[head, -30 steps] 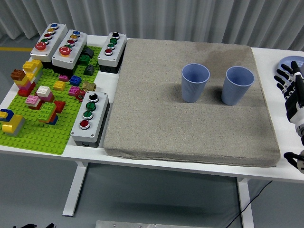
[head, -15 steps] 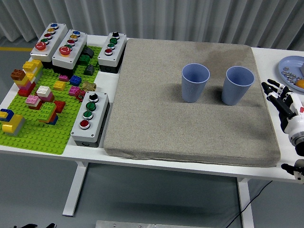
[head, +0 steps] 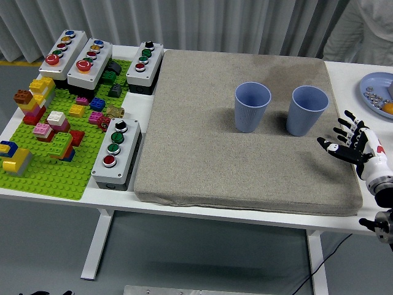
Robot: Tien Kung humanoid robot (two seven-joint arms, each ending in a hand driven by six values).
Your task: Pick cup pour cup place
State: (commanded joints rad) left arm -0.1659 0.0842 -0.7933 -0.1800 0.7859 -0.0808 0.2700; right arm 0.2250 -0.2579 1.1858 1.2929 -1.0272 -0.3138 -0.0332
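Since the earlier frames, the right robot hand (head: 347, 140) has come in from the right edge and now hovers over the right border of the thick grey felt-like mat (head: 245, 132), its black fingers (head: 328, 145) spread wide and holding nothing; earlier it sat further right, beside the mat. Both cups are unmoved. Two light blue ribbed plastic cups stand upright on the far right quarter of the mat, near each other but apart: the left blue cup (head: 252, 107) and the right blue cup (head: 307, 110). Contents of either cup cannot be made out. The robot hand lies just right of and nearer than the right blue cup, not touching it. The mat covers most of the white worktop (head: 368, 126). At the far right edge a pale blue plate (head: 370, 85) holds small items too small to identify. On the left, a green building-brick baseplate (head: 49, 166) carries assorted coloured bricks, and four grey push-button control boxes (head: 116, 153) stand around it. A person in light clothing (head: 362, 31) stands at the far right corner, hands not visible. The left arm is out of view.
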